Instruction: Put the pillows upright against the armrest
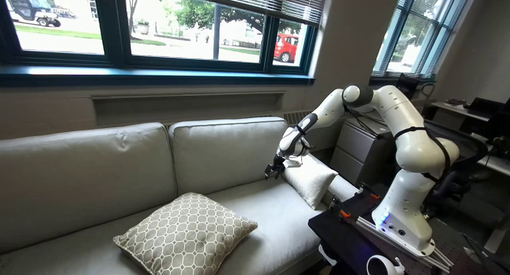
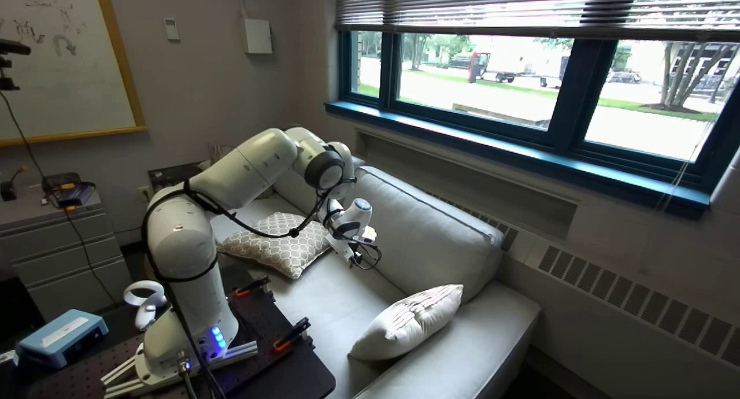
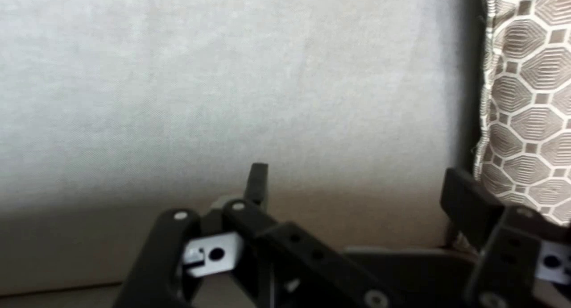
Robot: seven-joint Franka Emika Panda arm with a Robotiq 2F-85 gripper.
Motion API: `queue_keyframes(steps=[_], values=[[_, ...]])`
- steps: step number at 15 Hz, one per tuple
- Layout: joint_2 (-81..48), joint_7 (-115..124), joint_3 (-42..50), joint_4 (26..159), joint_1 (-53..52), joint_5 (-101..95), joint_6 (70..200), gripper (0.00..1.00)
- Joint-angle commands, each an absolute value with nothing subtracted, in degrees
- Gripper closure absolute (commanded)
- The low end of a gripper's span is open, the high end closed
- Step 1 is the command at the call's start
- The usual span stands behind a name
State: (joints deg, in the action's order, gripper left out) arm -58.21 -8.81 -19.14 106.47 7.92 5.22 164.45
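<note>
Pale sofa (image 1: pixel 263 205) by a window (image 1: pixel 195 32), white pillow (image 1: pixel 312 181) beside its armrest (image 2: pixel 483 338).
Empty gripper (image 3: pixel 359 189) spread wide; lattice pillow (image 1: pixel 191 231) likely soft, light: best pinched by 1 seamed edge.

No text is legible, only scrawls (image 2: pixel 29 32) on the whiteboard (image 2: pixel 63 92).

Behind the jaws, a grey back cushion (image 1: pixel 227 153); window (image 1: pixel 187 36) higher up beyond it, blinds (image 1: pixel 275 4) partly down, red car (image 1: pixel 285 48) outside. In an exterior view: whiteboard (image 2: pixel 63 69) upper left of the jaws, filing cabinet (image 2: pixel 52 254) left and well apart, blue box (image 2: pixel 62 332) lower left, heater vent (image 2: pixel 627 298) off to the right.
</note>
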Motion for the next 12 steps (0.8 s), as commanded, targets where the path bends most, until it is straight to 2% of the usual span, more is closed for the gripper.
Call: queue_keyframes(steps=[1, 7, 12], values=[[-67.73, -13.89, -25.92, 98.65, 12.45, 7.34, 161.93, 0.00], [-78.74, -13.56, -30.51, 84.96, 8.79, 8.62, 157.54, 0.00], [-86.52, -11.17, -29.78, 69.90, -1.16, 10.15, 149.93, 0.00]])
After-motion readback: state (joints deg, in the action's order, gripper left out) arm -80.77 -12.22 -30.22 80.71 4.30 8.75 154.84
